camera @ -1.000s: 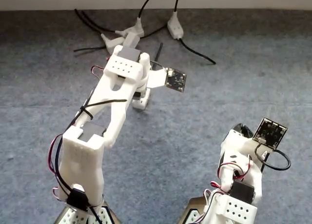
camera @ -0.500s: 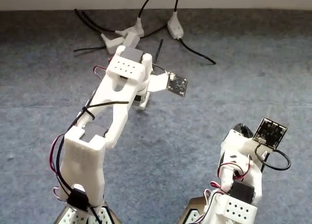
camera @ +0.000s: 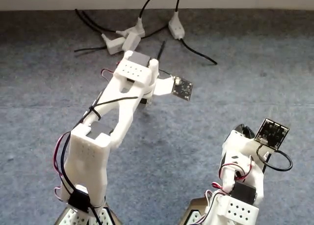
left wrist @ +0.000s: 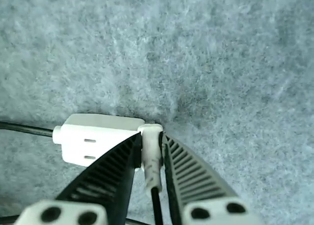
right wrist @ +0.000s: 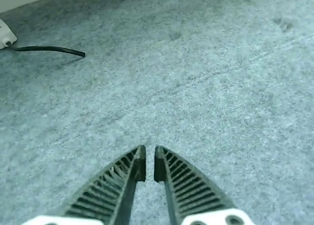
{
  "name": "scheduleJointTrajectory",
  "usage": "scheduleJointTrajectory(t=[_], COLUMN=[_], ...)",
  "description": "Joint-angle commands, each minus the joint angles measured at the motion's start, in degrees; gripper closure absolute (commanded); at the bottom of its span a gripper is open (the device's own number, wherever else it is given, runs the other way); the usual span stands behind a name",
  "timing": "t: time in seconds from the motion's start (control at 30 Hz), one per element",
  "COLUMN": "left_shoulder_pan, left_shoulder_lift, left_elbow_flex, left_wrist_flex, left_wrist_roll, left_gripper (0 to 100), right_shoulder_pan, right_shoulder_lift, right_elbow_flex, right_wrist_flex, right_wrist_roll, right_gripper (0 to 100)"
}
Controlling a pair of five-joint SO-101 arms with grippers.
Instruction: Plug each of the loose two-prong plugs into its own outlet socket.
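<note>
Holding a white two-prong plug beside a white outlet socket.

The plug is clamped across its body by the left gripper, with its prongs hidden. It appears to touch the end of the socket, which lies on the grey carpet. The plug is judged light, rigid and smooth, so a slip under pushing is possible. A hold on the flat sides, clear of the springy black cord, is advised. No lettering can be read. The right gripper is seen nearly closed on nothing.
</note>
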Motion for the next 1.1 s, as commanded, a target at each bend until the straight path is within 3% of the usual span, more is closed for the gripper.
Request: scheduleJointTrajectory(t=[0.0, 0.3, 0.53, 0.77, 0.97, 1.07], left_shoulder_pan=[-1.80, -1.89, -1.63, -1.63, -2.33, -2.68], left_shoulder_lift=[1.19, 2.68, -2.95, -0.92, 7.60, 10.95], left_elbow_flex=[-1.63, -2.42, -13.67, -19.30, -22.99, -25.89], left_wrist_flex=[-1.05, -0.70, 10.20, 9.93, 5.89, 7.91], left_wrist_roll=[-15.21, -15.12, -15.21, -15.21, -15.21, -15.21], left_gripper=[99, 99, 99, 99, 99, 99], right_shoulder_pan=[-0.66, -0.66, -0.66, -0.66, -0.66, -0.66], right_shoulder_lift=[-0.04, -0.04, -0.04, -0.04, -0.04, -0.04], right_elbow_flex=[5.67, 5.58, 5.58, 5.58, 5.58, 5.58], right_wrist_flex=[-1.10, -1.10, -1.10, -1.10, -1.10, -1.10], right_wrist_roll=[0.79, 0.79, 0.79, 0.79, 0.79, 0.79], right_gripper=[94.7, 94.7, 94.7, 94.7, 94.7, 94.7])
